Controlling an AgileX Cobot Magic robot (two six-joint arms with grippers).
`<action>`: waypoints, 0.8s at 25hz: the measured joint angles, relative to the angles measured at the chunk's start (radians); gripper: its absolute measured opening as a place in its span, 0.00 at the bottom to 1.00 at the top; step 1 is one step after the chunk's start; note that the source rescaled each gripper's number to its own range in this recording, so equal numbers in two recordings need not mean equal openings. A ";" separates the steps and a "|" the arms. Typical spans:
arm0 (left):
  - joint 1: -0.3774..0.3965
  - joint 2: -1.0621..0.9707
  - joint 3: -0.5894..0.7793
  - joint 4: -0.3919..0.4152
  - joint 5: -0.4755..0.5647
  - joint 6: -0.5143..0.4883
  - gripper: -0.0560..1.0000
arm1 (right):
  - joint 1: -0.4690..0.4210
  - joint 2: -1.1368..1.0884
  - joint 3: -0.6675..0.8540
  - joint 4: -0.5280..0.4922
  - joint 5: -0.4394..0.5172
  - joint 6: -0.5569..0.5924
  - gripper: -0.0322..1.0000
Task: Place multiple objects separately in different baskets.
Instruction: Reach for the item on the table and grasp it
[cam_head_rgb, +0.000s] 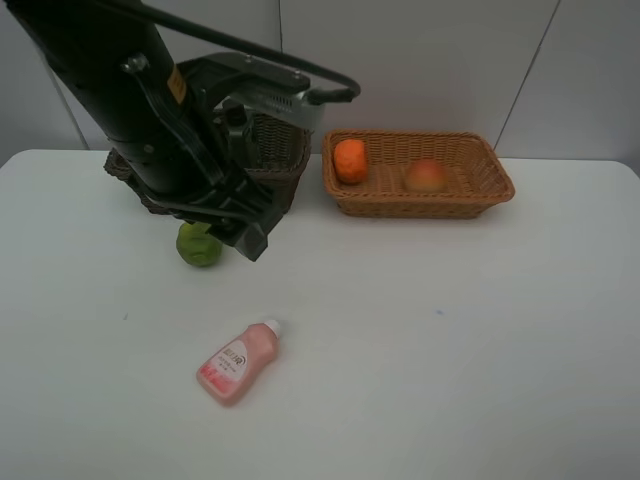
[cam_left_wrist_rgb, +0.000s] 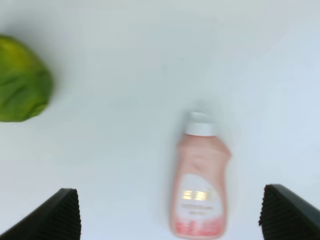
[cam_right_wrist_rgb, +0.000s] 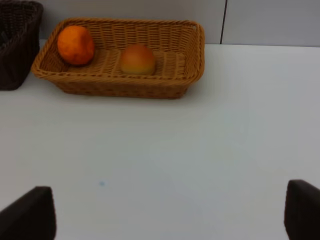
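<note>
The pink white-capped bottle (cam_head_rgb: 238, 362) lies on its side on the white table. In the left wrist view the bottle (cam_left_wrist_rgb: 200, 185) is below and between my open left gripper's (cam_left_wrist_rgb: 172, 207) fingertips. In the exterior view the left gripper (cam_head_rgb: 248, 238) hangs above the table beside the bumpy green citrus (cam_head_rgb: 198, 246), also in the left wrist view (cam_left_wrist_rgb: 22, 82). The tangerine (cam_head_rgb: 350, 160) and peach (cam_head_rgb: 426, 176) lie in the light tan basket (cam_head_rgb: 480, 192). The dark brown basket (cam_head_rgb: 285, 152) is mostly hidden behind the left arm. My right gripper (cam_right_wrist_rgb: 169, 210) is open and empty. The pump bottle and cup are out of view.
The table's back edge meets a grey wall just behind both baskets. The left arm (cam_head_rgb: 130, 90) leans over the dark basket and the table's back left. Bare table lies in front of the tan basket (cam_right_wrist_rgb: 125, 87).
</note>
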 joint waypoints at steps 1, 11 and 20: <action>-0.011 0.000 0.000 -0.001 -0.001 0.000 0.94 | 0.000 0.000 0.000 0.000 0.000 0.000 0.97; -0.037 0.133 0.000 -0.012 -0.006 0.021 0.94 | 0.000 0.000 0.000 0.000 0.000 0.000 0.97; -0.050 0.199 0.000 -0.029 0.000 0.166 0.94 | 0.000 0.000 0.000 0.000 0.000 0.000 0.97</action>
